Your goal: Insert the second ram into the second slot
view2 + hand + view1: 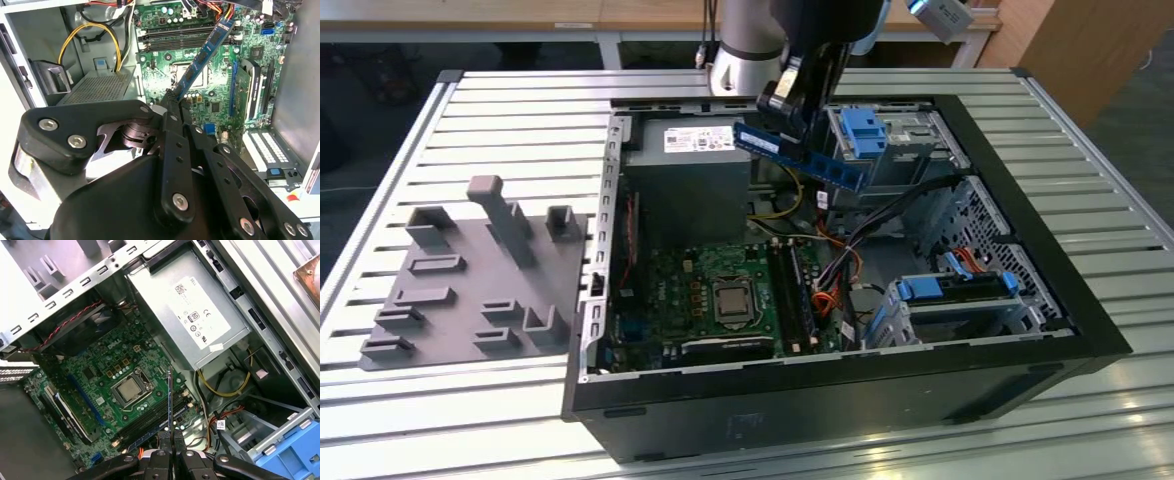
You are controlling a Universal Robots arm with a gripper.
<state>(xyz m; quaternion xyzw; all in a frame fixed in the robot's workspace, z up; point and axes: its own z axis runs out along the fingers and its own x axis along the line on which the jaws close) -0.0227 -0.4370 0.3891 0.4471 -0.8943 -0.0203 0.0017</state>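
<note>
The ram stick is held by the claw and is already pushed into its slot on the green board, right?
Not quite. The gripper is holding the ram stick, but in the exterior view it hangs in the air above the green board, not plugged in.

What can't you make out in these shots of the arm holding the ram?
Second wrist view: the held end of the second ram, hidden by the gripper.
First wrist view: its faces, since it is edge-on.
Exterior view: the memory slots, too small to tell which are filled.
</note>
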